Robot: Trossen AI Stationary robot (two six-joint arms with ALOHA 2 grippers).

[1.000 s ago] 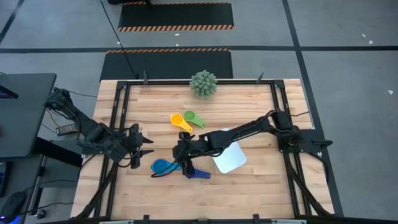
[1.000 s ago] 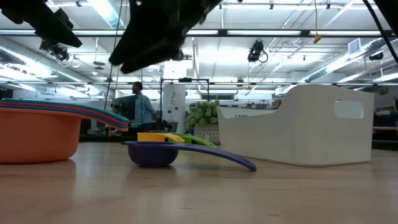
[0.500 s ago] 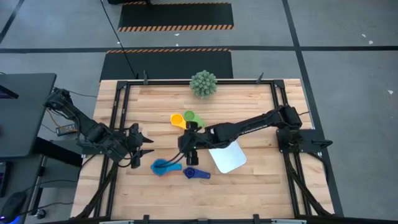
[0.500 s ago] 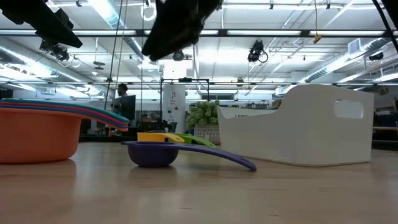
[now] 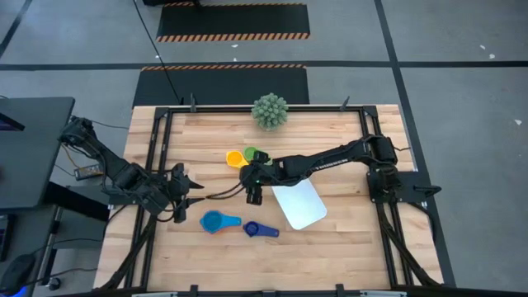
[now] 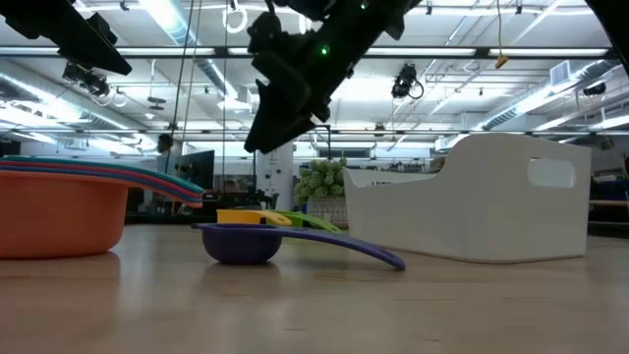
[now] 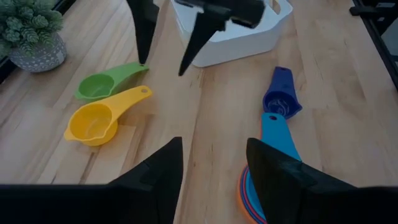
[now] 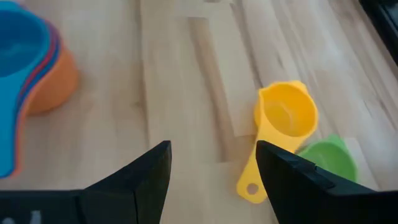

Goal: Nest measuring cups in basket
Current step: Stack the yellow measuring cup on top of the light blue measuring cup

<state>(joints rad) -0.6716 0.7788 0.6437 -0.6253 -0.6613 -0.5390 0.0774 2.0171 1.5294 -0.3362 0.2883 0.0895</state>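
A yellow measuring cup [image 5: 235, 158] and a green one [image 5: 255, 154] lie side by side on the table, far of centre. A nested stack with a light blue cup on top and orange at the bottom [image 5: 214, 221] stands nearer, with a dark blue cup [image 5: 260, 230] on the table to its right. The white basket [image 5: 299, 204] stands right of centre. My right gripper [image 5: 252, 193] hangs open above the table, just near of the yellow cup [image 8: 286, 115], touching nothing. My left gripper [image 5: 188, 194] waits open at the left.
A green spiky ball plant in a pot [image 5: 270, 110] stands at the far edge. A black frame rail [image 5: 157, 148] borders the wooden table. Bare wood lies between the stack [image 7: 267, 180] and the yellow cup [image 7: 93, 121].
My right gripper has moved from above the dark blue cup toward the table's far edge, and now hangs near the yellow and green cups, its wrist slightly rolled. The cups and the basket have stayed where they were.
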